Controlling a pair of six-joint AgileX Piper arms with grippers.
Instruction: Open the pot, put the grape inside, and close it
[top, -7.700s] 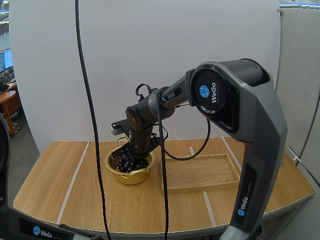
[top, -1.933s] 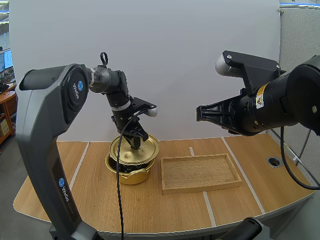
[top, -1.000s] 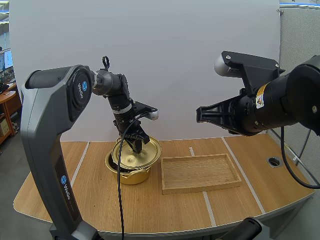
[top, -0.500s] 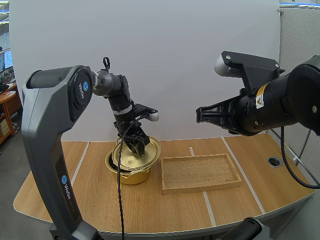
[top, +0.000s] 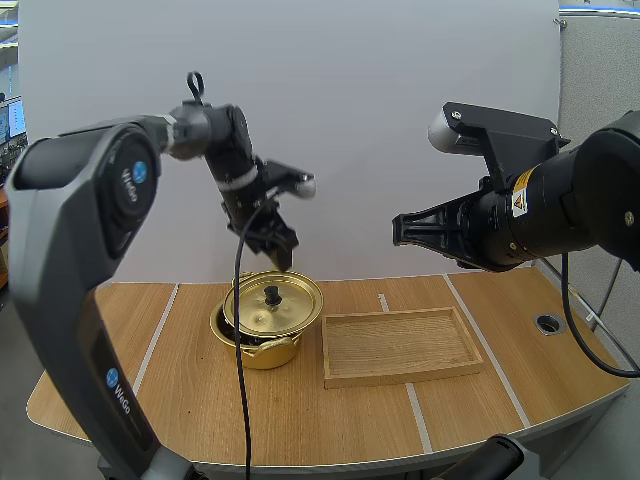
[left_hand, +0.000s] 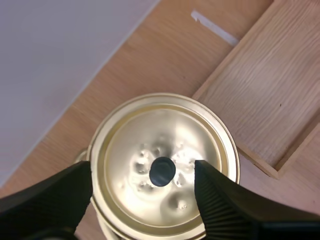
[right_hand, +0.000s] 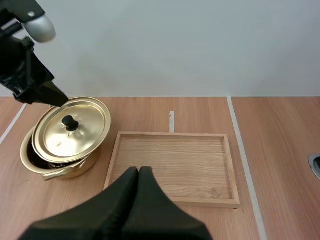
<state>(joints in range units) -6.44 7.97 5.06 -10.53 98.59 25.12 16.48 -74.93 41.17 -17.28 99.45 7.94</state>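
A gold pot (top: 262, 352) stands on the table left of the tray, its gold lid (top: 285, 310) resting on it shifted a little to the right, so a dark gap shows at the pot's left rim. The lid's black knob (left_hand: 162, 171) is free. My left gripper (top: 282, 250) hangs open well above the lid, its ribbed fingers (left_hand: 227, 202) standing wide apart either side of the knob in the left wrist view. My right gripper (top: 400, 229) is held high over the right of the table, shut on nothing, its fingers one dark wedge (right_hand: 139, 175).
A shallow wooden tray (top: 400, 345) lies just right of the pot, with nothing in it. The wooden table (top: 200, 400) has pale tape lines across it, and a white wall rises behind it.
My left gripper has opened, let go of the lid's knob and risen well above the pot. The lid stays on the pot. The right arm has not moved.
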